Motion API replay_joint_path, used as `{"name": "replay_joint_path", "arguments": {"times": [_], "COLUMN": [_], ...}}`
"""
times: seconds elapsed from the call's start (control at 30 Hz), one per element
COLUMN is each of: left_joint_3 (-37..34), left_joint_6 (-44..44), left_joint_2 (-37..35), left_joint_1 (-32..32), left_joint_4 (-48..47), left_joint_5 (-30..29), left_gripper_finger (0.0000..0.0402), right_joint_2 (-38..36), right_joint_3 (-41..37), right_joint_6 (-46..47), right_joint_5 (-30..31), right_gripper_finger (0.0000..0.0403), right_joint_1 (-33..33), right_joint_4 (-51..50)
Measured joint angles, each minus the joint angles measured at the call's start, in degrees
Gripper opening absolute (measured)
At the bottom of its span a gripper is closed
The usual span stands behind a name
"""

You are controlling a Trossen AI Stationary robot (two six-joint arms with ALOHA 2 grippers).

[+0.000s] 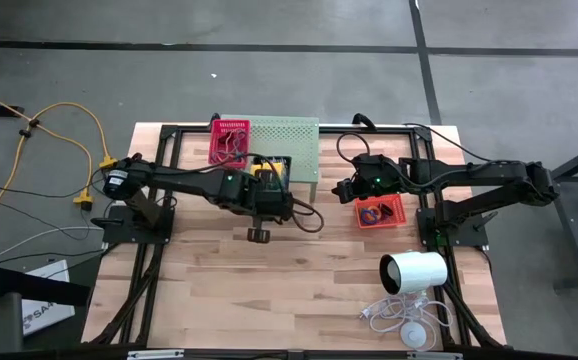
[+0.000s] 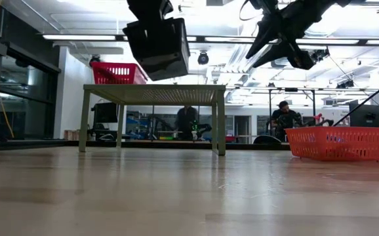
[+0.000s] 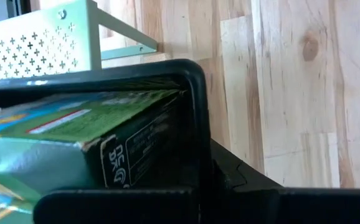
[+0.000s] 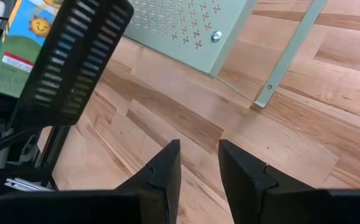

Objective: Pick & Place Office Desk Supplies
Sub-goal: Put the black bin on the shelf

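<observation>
My left gripper is over the table's middle, shut on a black mesh tray that carries a green and yellow box. The tray also shows in the right wrist view. My right gripper hovers open above bare wood, left of the orange mesh tray, nothing between its fingers. The orange tray rests flat on the table. A pink-red tray sits on top of the pale green perforated stand. My left gripper holds the black tray at its near wall; that wall hides the fingers, so the kind of hold does not show. It comes at the tray slanting down from the table's left. The tray hangs tilted, clear of the table, the box inside it.
A white cylinder with a white cable lies near the front right. The stand's legs rest on the table at the back. Bare wood lies open in the middle and front left. People show in the room beyond the table.
</observation>
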Motion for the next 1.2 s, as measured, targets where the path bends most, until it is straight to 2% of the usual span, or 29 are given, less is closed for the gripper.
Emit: {"name": "replay_joint_path", "arguments": {"times": [0.3,0.67,1.2], "left_joint_3": [0.0,0.02,0.38], "left_joint_6": [3.34,11.24,13.5], "left_joint_2": [0.0,1.47,3.26], "left_joint_1": [3.19,10.64,16.51], "left_joint_4": [-2.8,0.58,1.36], "left_joint_5": [-0.5,1.21,1.46], "left_gripper_finger": [0.0001,0.0001,0.0001], "right_joint_2": [0.0,0.0,-0.02], "right_joint_3": [0.0,0.0,0.0], "right_joint_6": [0.0,-0.01,0.0], "right_joint_5": [0.0,-0.01,0.0], "right_gripper_finger": [0.0095,0.0095,0.0095], "right_joint_1": [-0.01,-0.01,-0.02], "right_joint_4": [0.0,-0.01,1.14]}}
